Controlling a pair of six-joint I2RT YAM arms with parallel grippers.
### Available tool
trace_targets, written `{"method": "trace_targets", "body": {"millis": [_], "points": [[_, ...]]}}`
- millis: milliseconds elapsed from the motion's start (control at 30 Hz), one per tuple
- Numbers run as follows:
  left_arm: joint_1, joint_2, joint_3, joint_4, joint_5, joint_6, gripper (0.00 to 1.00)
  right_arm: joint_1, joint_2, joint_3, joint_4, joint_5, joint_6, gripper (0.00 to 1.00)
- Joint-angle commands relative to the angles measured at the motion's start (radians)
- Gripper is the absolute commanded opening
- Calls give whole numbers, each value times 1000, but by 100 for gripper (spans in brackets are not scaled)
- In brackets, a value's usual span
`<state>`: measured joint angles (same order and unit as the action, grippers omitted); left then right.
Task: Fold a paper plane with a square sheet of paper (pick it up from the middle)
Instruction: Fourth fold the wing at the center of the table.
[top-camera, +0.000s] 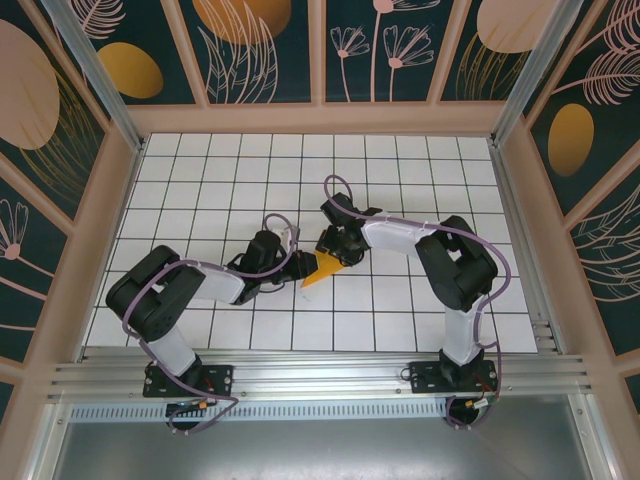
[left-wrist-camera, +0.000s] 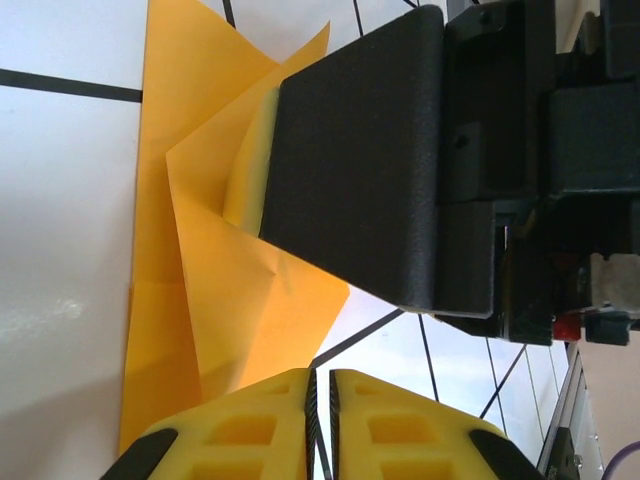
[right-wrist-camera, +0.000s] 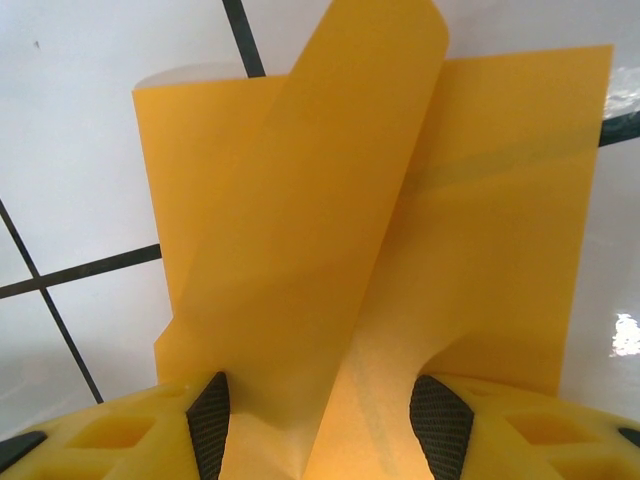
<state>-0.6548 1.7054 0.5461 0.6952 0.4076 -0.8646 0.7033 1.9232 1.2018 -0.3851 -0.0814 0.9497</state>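
Bench (top-camera: 200, 170): white, glossy, ruled with a black grid of square tiles, and it throws glare in the wrist views. An aluminium rail (top-camera: 320, 380) runs along the near edge and carries both arm bases, with a perforated strip below it. Walls (top-camera: 250, 40) enclose the far edge and both sides: dark teal panels with peach plant outlines and orange ovals, set in pale pinkish framing. Metal posts rise at the far corners.

Square sheet of paper (top-camera: 320, 270): orange-yellow, already folded to a creased wedge. It lies midway between the left and right edges, somewhat closer to the near edge than the far one. The narrow end points toward the near-left corner.

Left tool (top-camera: 293, 265): at the sheet's left side. In its wrist view the yellow fingers (left-wrist-camera: 250, 430) are drawn together with only a hairline gap. The paper reaches their tips; cannot tell whether any is nipped.

Right tool (top-camera: 335, 248): over the wide end of the wedge, fingers (right-wrist-camera: 150, 430) spread apart. A loose flap of the sheet stands up between them, and one pad presses on the paper.
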Motion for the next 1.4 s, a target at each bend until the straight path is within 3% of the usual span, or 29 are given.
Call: {"method": "trace_targets", "body": {"millis": [0, 1033, 1367], "points": [[-4, 41, 23, -20, -11, 21, 14, -5, 111, -67, -129, 49, 12, 58], [-4, 89, 25, -100, -64, 10, 8, 2, 137, -67, -139, 61, 7, 58], [-4, 101, -5, -176, -105, 31, 2, 2, 54, 5, -136, 37, -47, 57]]}}
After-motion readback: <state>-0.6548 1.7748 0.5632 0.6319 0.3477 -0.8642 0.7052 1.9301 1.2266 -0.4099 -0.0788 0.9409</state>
